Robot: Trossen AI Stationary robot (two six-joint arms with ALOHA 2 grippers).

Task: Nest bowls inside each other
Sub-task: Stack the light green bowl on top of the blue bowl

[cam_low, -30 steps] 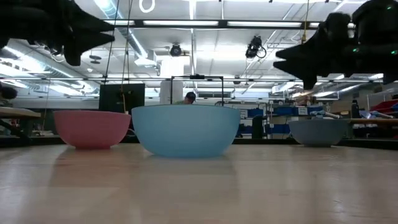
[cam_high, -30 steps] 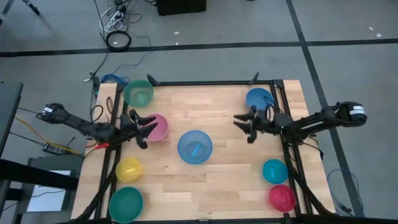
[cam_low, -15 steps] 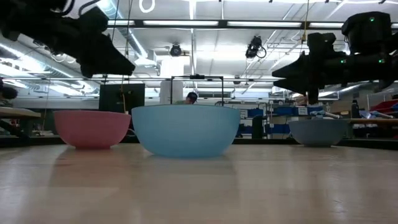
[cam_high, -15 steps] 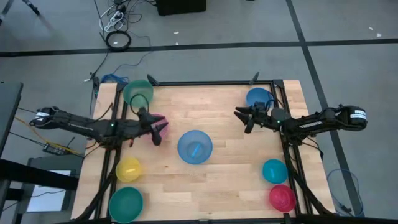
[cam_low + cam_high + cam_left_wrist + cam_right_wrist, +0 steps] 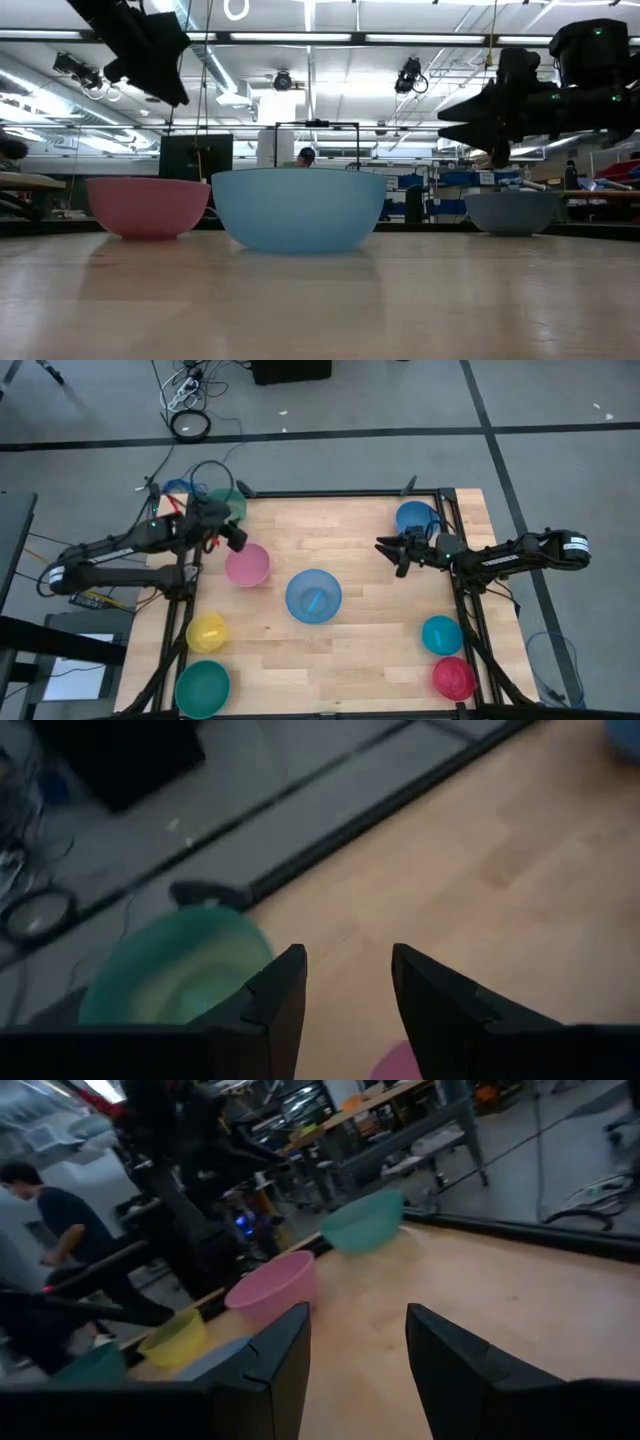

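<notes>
The bowls are spread out on the wooden table point(image 5: 360, 660), not yet one inside another. The biggest, the light blue bowl point(image 5: 313, 596), sits in the middle so the others can go in it. The left gripper point(image 5: 228, 530) hangs above the green bowl point(image 5: 232, 506) at the far left corner, fingers apart, holding nothing, maybe ready to pick it. The pink bowl point(image 5: 247, 564) is just beside it. The right gripper point(image 5: 392, 552) waits near the blue bowl point(image 5: 415, 517) at the far right corner, fingers apart too, empty. Nothing blocks the way.

Four cameras, one table point(image 5: 360, 660)

You look straight down from overhead; level across from the tabletop edge; both wrist cameras look forward past their fingers. All share the pink bowl point(image 5: 247, 565).
</notes>
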